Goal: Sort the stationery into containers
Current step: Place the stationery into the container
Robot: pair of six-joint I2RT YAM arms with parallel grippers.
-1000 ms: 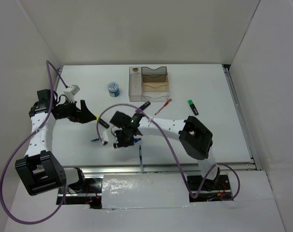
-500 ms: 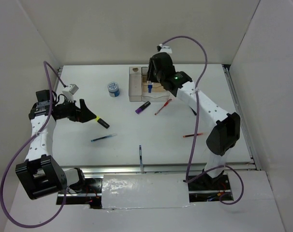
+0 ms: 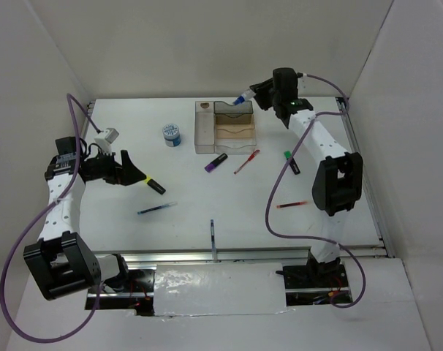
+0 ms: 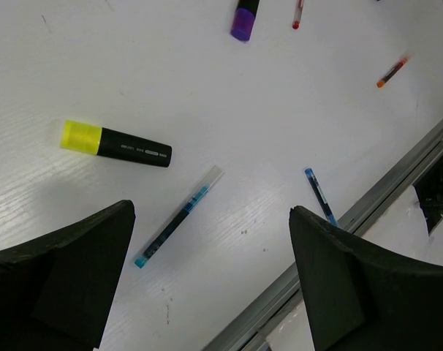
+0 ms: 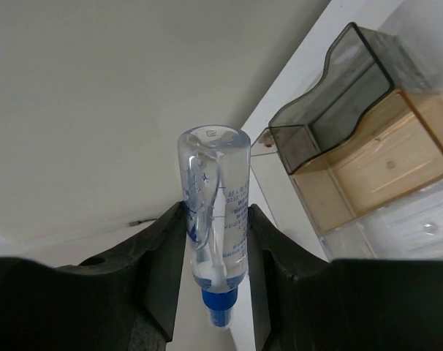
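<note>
1. White bench (image 3: 338, 212), boxed in by pale walls, fills the top view, with the arm bases at its bottom edge.
2. Upper centre sits the organiser (image 3: 225, 129). The tub (image 3: 172, 135) stands to its left, apart from it.
3. The right claw (image 3: 256, 93), upper right of centre, is clamped on the bottle (image 3: 243, 97), held in the air just past the organiser's upper right corner. In the wrist view its fingers (image 5: 163, 248) press both sides of the clear body, and the blue cap points to the bottom of the frame.
4. The left claw (image 3: 132, 172), at mid left, gapes wide and holds nothing. Its wrist view shows both fingers far apart above the bench.
5. A yellow highlighter (image 3: 153, 184) lies just right of the left claw, with a blue pen (image 3: 156, 209) below it.
6. Below the organiser lie a purple highlighter (image 3: 216, 162) and a red pen (image 3: 246, 161). A green highlighter (image 3: 292, 162) lies further right.
7. A second red pen (image 3: 292, 205) lies right of centre, and a dark pen (image 3: 213, 232) lies at bottom centre.
</note>
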